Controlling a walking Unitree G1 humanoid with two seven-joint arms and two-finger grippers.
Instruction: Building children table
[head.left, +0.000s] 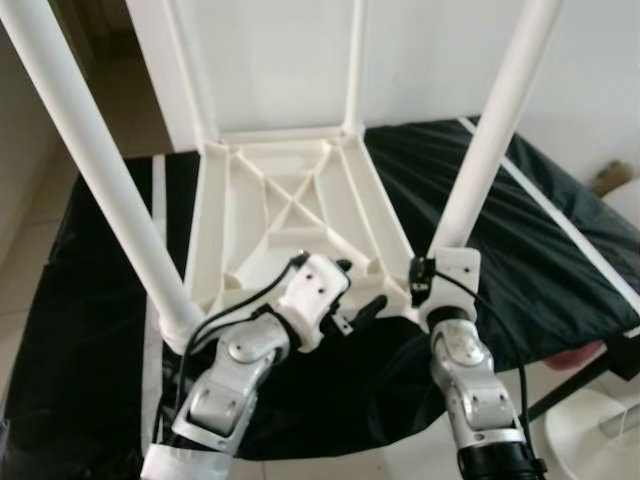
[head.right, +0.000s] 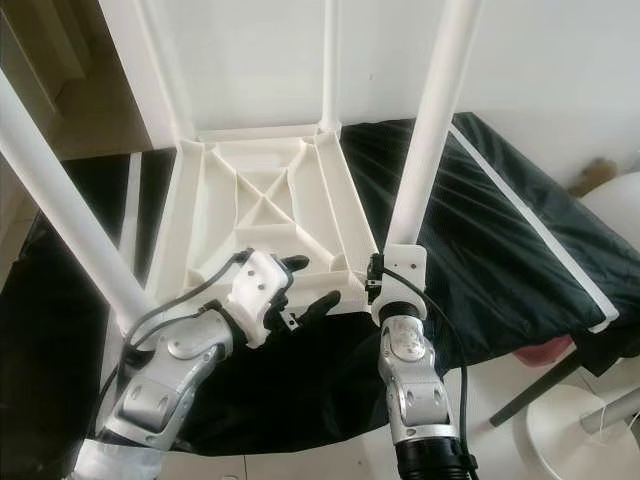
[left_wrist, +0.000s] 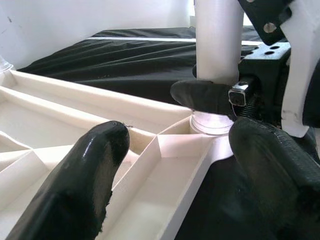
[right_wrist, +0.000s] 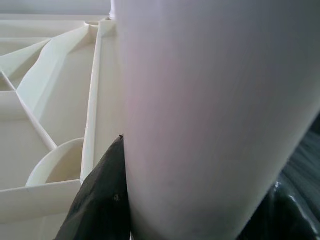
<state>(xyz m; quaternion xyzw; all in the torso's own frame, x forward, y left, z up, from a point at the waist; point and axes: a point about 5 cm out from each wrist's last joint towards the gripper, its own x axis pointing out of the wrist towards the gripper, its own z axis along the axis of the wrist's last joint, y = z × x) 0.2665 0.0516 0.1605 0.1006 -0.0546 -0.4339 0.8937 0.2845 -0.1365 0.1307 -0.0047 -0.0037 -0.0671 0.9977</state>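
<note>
Four white legs rise from the upturned white table top, which lies underside up on a black cloth in the middle of the left eye view, its ribbed frame with a crossed brace facing the camera. The near right leg runs from the table's lower right corner up to the upper right of the frame, and the near left leg slants from the lower left corner to the upper left; the two far legs stand at the top centre against a white wall. The right gripper sits at the lower right of centre, right at the foot of the near right leg, and its black fingers are clamped on that leg, pressed against both sides of the tube where it meets its corner socket. The left gripper hangs just below the middle of the frame, over the table's near edge and just beside the right one; its two black fingers are spread apart with nothing between them, above the ribs of the frame and pointing toward the held leg's base. At the lower right corner, a round white object is on the floor.
</note>
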